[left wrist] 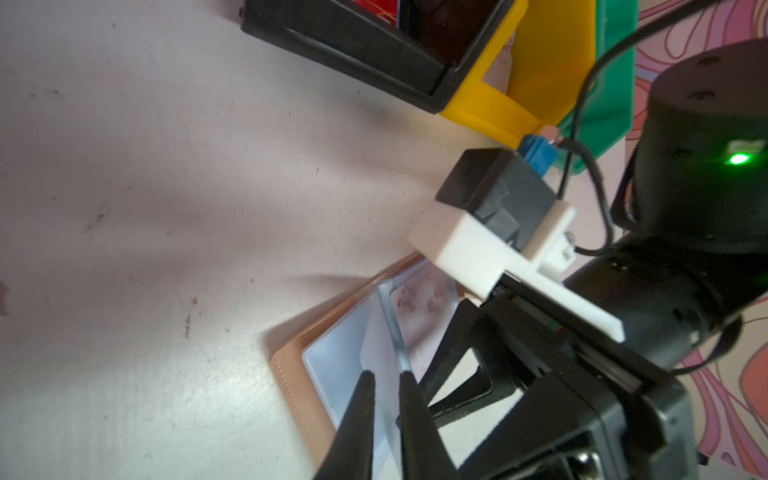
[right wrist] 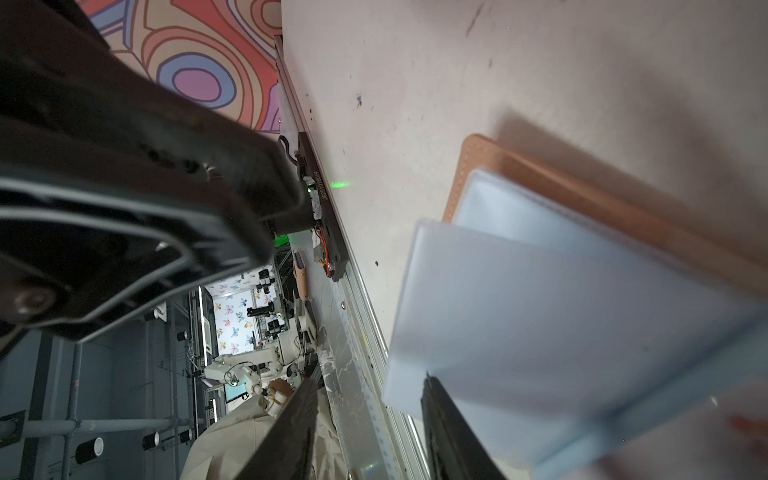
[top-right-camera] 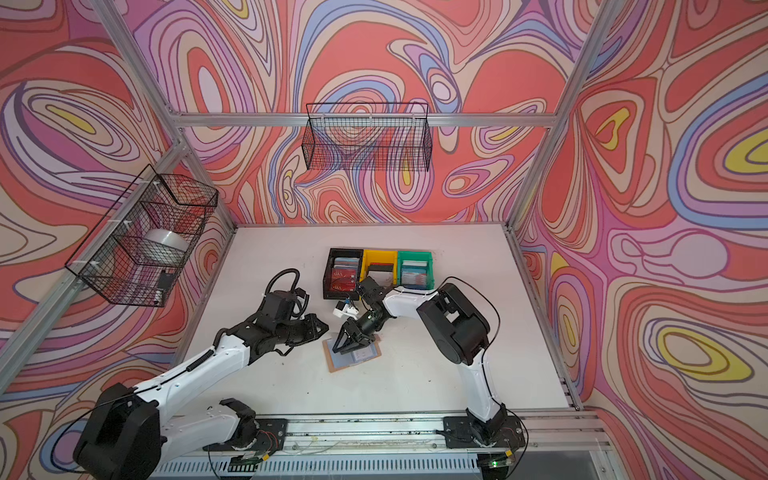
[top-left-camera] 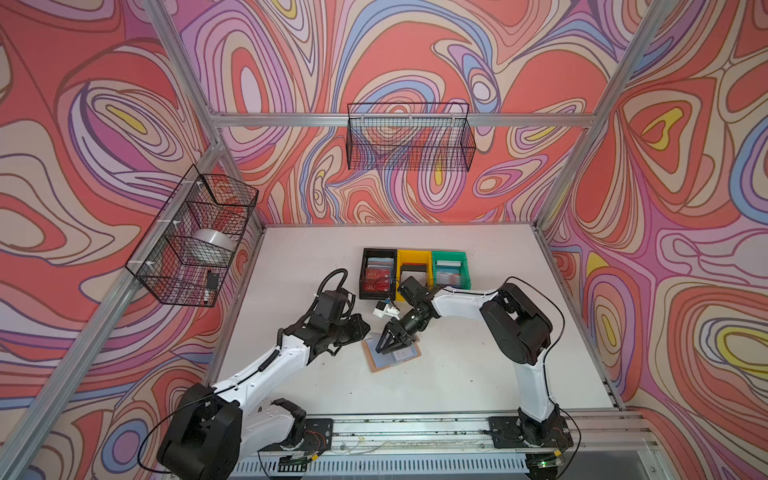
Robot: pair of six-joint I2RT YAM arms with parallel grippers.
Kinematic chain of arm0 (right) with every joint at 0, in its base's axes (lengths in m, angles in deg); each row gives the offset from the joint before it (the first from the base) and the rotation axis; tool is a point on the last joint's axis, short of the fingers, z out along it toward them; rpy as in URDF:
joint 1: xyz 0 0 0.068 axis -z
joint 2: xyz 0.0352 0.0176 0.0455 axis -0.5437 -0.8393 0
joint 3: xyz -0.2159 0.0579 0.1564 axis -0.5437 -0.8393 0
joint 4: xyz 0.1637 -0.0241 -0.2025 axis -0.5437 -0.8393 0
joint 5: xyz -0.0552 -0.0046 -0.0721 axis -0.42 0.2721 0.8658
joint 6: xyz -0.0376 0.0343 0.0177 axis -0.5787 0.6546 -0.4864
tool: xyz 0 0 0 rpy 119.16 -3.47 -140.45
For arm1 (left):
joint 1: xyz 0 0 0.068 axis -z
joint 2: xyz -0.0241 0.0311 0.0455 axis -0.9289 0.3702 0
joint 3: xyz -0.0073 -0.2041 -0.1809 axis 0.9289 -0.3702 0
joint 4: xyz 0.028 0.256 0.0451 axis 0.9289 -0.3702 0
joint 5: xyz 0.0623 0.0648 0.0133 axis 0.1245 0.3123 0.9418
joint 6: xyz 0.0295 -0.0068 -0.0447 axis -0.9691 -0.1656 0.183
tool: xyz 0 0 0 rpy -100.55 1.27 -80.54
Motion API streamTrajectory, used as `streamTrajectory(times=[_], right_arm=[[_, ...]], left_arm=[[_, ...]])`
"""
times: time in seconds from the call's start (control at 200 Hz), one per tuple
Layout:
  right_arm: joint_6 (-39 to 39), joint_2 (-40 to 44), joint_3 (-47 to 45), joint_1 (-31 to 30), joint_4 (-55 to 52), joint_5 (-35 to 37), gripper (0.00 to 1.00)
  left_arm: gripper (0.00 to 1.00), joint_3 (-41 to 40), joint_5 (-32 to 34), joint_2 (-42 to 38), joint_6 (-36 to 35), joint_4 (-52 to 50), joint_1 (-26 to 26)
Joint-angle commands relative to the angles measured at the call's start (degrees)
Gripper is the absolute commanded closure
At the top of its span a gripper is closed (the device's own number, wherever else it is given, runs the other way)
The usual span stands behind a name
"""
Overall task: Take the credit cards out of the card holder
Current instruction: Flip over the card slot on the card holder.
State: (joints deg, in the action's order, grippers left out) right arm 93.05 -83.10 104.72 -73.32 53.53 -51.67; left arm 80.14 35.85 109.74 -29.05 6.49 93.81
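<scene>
Scuffed white table (top-left-camera: 478,374): tan card holder (top-left-camera: 401,354) lying open just off centre, around 7 o'clock. Up at 12, black bin (top-left-camera: 362,274), yellow bin (top-left-camera: 409,255) and green bin (top-left-camera: 449,254) sit touching in a row.

Both top views look from high above the near edge of the table (top-left-camera: 478,374), tilted down and facing its far edge and the patterned back wall (top-left-camera: 395,62). Nearly identical, they take in the whole table, the left arm (top-left-camera: 266,365) and the right arm (top-left-camera: 534,382) from afar. The left wrist camera sits very close to the table, looking across the card holder (left wrist: 332,370) toward the bins (left wrist: 353,54). The right wrist camera, equally close, faces the opposite way, past the card holder to the near-edge rail (right wrist: 361,332). All four views share the card holder.
</scene>
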Motion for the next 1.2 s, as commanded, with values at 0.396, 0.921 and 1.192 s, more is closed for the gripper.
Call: streamTrajectory(times=[0.396, 0.921, 1.192], right_arm=[[0.2, -1.7, -1.1, 0.4, 0.7, 2.9, 0.64], [0.3, 1.9, -2.8, 2.9, 0.0, 5.6, 0.64], [-1.4, 6.3, -2.5, 5.4, -3.9, 7.1, 0.63]], left_arm=[[0.87, -6.6, -6.5, 5.9, 6.5, 14.4, -0.2], [0.86, -5.7, -8.0, 11.7, 7.2, 18.5, 2.0], [0.85, -7.2, -8.2, 18.4, 9.4, 26.5, 3.0]])
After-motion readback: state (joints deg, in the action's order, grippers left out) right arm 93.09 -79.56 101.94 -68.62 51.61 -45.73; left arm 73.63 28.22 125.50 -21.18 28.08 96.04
